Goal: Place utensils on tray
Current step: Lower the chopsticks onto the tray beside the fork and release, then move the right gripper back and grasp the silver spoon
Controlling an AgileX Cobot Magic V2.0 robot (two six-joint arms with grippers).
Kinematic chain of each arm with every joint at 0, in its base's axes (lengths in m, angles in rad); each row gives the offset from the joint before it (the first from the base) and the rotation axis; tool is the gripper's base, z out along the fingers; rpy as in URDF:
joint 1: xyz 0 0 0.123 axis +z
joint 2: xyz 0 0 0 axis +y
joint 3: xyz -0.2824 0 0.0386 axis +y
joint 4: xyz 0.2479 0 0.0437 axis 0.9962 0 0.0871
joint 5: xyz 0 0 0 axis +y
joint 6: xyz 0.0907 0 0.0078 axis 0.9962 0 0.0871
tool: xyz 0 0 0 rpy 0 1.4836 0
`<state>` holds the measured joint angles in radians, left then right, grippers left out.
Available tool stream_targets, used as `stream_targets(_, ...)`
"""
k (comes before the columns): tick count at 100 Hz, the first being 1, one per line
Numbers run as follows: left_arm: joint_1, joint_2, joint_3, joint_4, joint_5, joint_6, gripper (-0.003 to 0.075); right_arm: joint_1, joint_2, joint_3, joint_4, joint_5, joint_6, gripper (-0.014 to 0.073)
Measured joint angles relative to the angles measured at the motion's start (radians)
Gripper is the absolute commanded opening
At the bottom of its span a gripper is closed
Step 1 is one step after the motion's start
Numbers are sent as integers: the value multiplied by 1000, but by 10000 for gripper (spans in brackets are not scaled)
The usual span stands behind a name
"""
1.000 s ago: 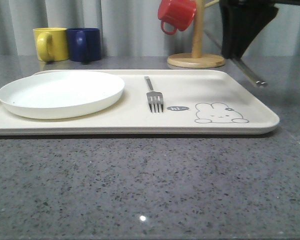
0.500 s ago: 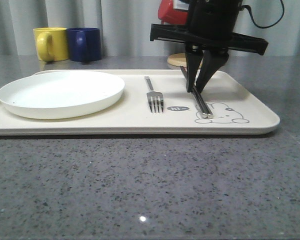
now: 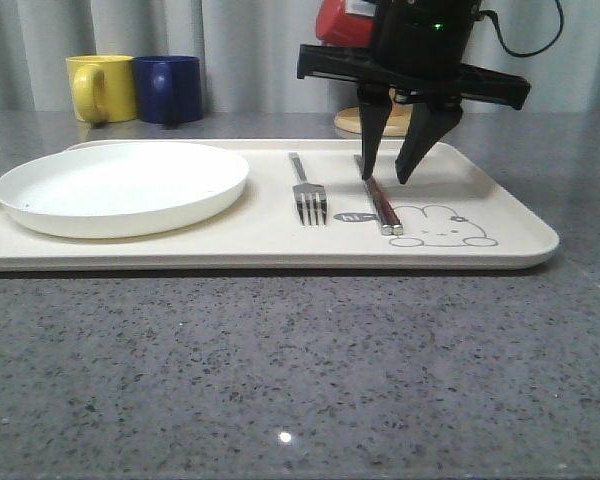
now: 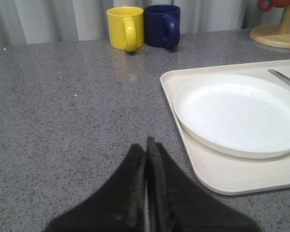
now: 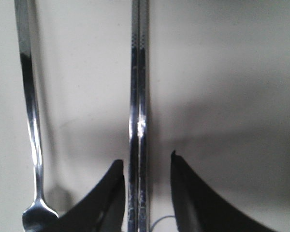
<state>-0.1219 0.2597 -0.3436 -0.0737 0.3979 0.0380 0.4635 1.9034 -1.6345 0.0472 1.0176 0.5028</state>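
Note:
The cream tray (image 3: 500, 205) with its rabbit drawing lies across the table. A silver fork (image 3: 306, 190) rests on it, tines toward me. Just right of the fork, a pair of flat silver chopsticks (image 3: 377, 200) lies flat on the tray. My right gripper (image 3: 385, 172) hovers over the chopsticks, open, one finger on each side and not pressing them. In the right wrist view the chopsticks (image 5: 137, 121) run between the open fingers (image 5: 111, 193), with the fork handle (image 5: 29, 116) alongside. My left gripper (image 4: 146, 145) is shut and empty over bare table, left of the tray (image 4: 217, 169).
A round white plate (image 3: 120, 185) fills the tray's left part. A yellow mug (image 3: 100, 87) and a navy mug (image 3: 168, 88) stand at the back left. Behind my right arm stands a wooden mug tree (image 3: 352, 118) with a red mug (image 3: 332, 22).
My right arm came down from the upper right with the chopsticks, laid them on the tray beside the fork, and its fingers opened and let them go.

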Motion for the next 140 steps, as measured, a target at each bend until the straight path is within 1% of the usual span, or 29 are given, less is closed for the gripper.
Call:
stream_targets(23,0,0,0,0,0,0,-19,0,-23,0,-21,-4,0,310)
stream_targets(36,0,0,0,0,0,0,-19,-2,-90,0,-100,36,-13,311)
stream_targets(46,0,0,0,0,0,0,-19,-33,-150,0,-137,76,-55,312)
stream_targets(63,0,0,0,0,0,0,-19,-146,-222,0,-151,152,-143,312)
stream_targets(79,0,0,0,0,0,0,-19,-263,-242,0,-155,215,-227,312)
stream_targets(92,0,0,0,0,0,0,-19,-365,-242,5,-144,217,-290,312)
stream_targets(112,0,0,0,0,0,0,-19,-517,-246,83,-64,217,-375,312)
stream_targets(126,0,0,0,0,0,0,-19,-592,-246,164,-37,217,-425,312)
stream_targets(140,0,0,0,0,0,0,-19,-629,-225,215,-24,211,-450,312)
